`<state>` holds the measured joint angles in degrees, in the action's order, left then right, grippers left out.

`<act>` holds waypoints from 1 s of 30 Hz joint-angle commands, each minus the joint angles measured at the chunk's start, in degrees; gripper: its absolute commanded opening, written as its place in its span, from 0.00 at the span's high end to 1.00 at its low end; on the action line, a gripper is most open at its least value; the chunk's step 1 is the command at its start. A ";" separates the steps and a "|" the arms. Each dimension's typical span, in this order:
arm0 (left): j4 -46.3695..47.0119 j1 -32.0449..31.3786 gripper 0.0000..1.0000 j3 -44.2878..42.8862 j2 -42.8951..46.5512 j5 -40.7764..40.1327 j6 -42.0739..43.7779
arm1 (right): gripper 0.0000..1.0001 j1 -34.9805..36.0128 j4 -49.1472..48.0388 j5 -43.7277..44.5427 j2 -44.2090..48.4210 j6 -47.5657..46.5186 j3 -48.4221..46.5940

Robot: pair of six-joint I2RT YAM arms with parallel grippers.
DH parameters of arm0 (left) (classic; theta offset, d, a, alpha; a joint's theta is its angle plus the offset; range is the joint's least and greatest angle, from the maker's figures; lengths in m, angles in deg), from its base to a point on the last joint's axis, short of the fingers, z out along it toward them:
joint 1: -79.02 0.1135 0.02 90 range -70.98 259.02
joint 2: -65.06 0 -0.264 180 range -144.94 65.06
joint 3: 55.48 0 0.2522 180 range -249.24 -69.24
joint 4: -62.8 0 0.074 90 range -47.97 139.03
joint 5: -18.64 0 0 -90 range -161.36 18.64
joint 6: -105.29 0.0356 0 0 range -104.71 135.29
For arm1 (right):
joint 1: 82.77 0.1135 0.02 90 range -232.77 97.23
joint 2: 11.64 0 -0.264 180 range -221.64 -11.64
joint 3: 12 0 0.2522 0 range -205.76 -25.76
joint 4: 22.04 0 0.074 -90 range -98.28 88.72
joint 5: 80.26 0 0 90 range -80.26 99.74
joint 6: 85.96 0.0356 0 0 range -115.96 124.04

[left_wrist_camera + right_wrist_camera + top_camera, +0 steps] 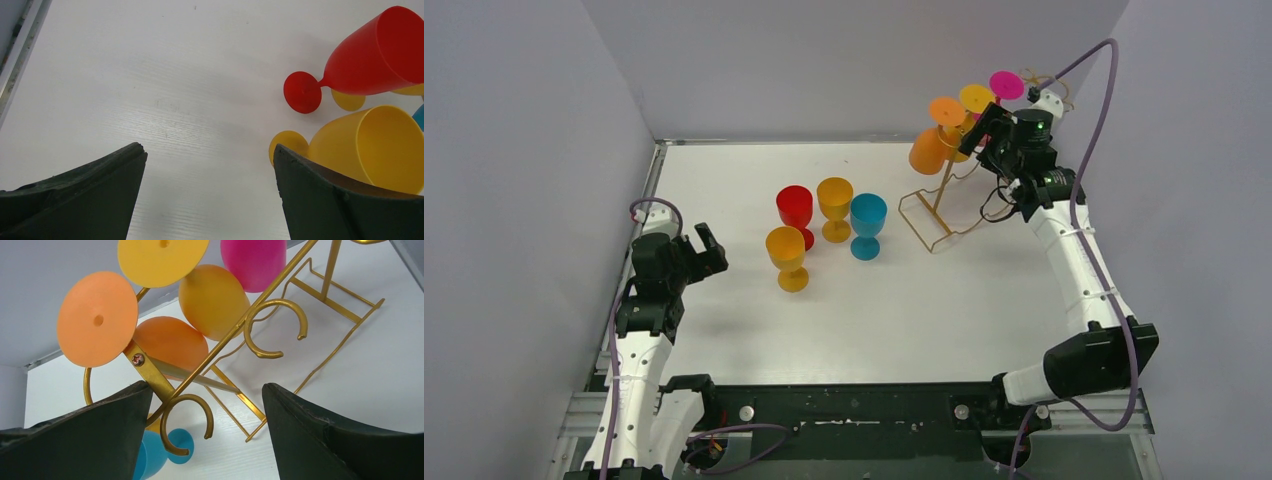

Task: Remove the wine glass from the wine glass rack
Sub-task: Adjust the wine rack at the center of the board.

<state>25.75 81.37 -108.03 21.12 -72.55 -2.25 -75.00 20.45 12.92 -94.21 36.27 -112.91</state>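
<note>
White desk with grey walls on 3 sides.

At far right, gold wire rack: base frame flat on the desk, slanted legs rising to a top bar with C-shaped hooks. Hung from that bar, bowls down and round feet up, 3 glasses in a row: orange glass at the left end, yellow glass next, pink glass at the far-right end. All 3 on the rack, none touching the desk.

Right gripper raised to the top bar, just near and right of the orange and yellow glasses. Jaws wide, holding nothing. Between them in the wrist view, the slanted bar and 1 bare hook, with another bare hook farther along the bar. Contact with the rack: cannot tell.

Mid-desk, left of the rack's base, 4 upright glasses in a tight cluster: red glass, far amber glass, blue glass nearest the rack, near amber glass at the near side.

Left gripper raised over the left side of the desk, just left of the cluster. Jaws wide, holding nothing, plain desk between them. At the right edge of its wrist view, the red glass and the near amber glass, close by.
</note>
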 commanded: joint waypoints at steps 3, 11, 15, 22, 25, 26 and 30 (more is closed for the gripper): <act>3.12 0.14 0.03 -0.03 0.52 1.19 0.93 | 0.18 -3.12 3.69 0.09 4.27 -3.78 0.53; 3.07 0.16 0.03 -0.04 0.50 1.19 1.02 | 0.21 -5.68 4.37 -6.81 7.17 -4.02 -0.23; 3.08 0.11 0.03 -0.04 0.53 1.19 1.02 | 0.21 -5.75 4.68 -13.28 6.34 -3.20 -5.07; 3.16 0.16 0.03 -0.04 0.39 1.19 1.03 | 0.27 -5.76 -1.61 -17.62 5.39 2.29 -6.25; 3.16 0.20 0.03 -0.03 0.32 1.19 1.02 | 0.33 -5.75 -4.31 -20.01 2.65 4.76 -6.41; 3.16 0.20 0.03 -0.06 0.35 1.85 1.02 | 0.34 -5.77 -6.09 -21.12 1.86 5.54 -6.15; 3.09 0.14 0.03 -0.02 0.41 2.44 1.06 | 0.39 -5.75 -9.74 -21.27 -0.48 8.17 -5.39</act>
<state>25.77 81.37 -107.94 21.12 -71.87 -2.07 -80.70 17.28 -6.37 -92.37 40.70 -117.85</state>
